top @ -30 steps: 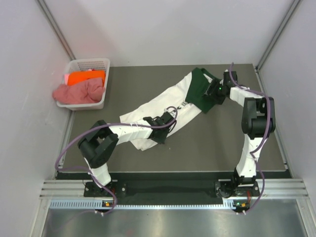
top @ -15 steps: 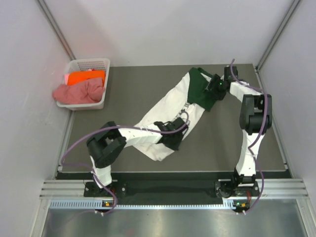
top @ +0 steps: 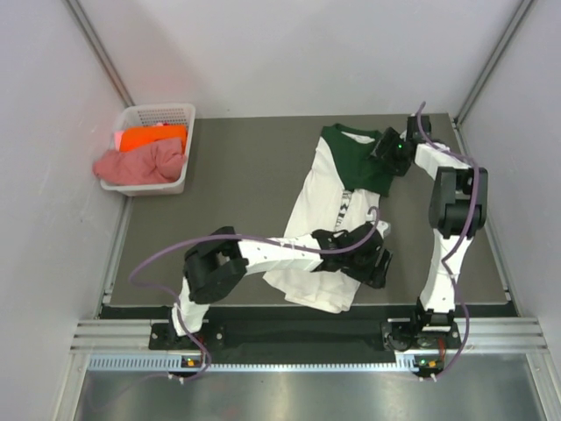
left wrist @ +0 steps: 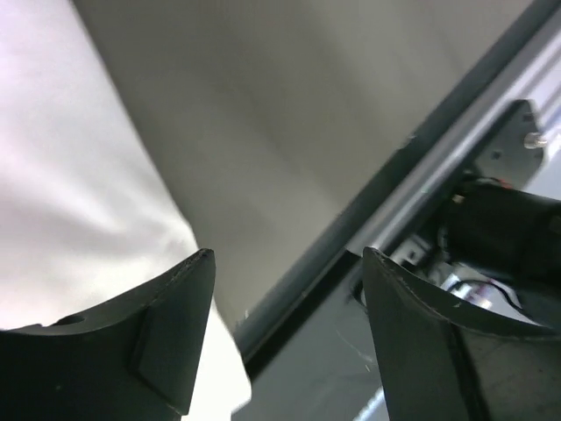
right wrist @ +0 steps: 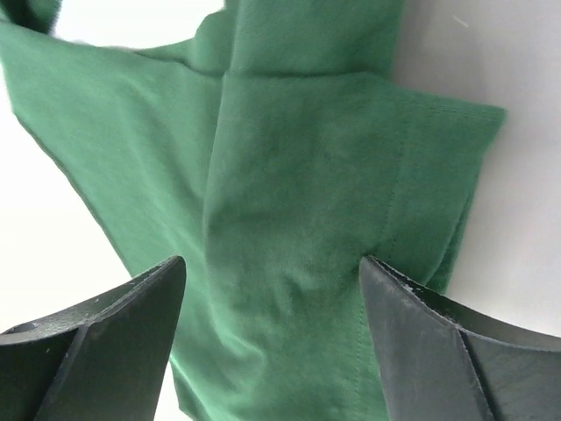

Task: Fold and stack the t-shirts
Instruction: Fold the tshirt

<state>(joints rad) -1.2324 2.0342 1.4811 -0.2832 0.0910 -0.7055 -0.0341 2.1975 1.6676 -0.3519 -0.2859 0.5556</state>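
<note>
Spreading looks like the step here. The white-and-green t-shirt [top: 329,206] lies mostly flat on the table [top: 237,167], right of centre, collar toward 12 o'clock, hem toward 6. L gripper [top: 379,266] sits at the shirt's 4 o'clock edge with jaws apart and nothing pinched. Its wrist view shows white cloth just beside one finger, bare table btwn them. R gripper [top: 388,151] is at the shirt's 1 o'clock over the green sleeve [right wrist: 307,219], jaws also wide, cloth creased and doubled below — prob. there to flatten it out. Corners on the same side make sense: pull the body square b4 folding. Orange shirt [top: 151,138] and pink shirt [top: 136,164] sit bunched in the basket [top: 166,112] at the table's 10 o'clock. My read: early in the task, no fold made yet.
</note>
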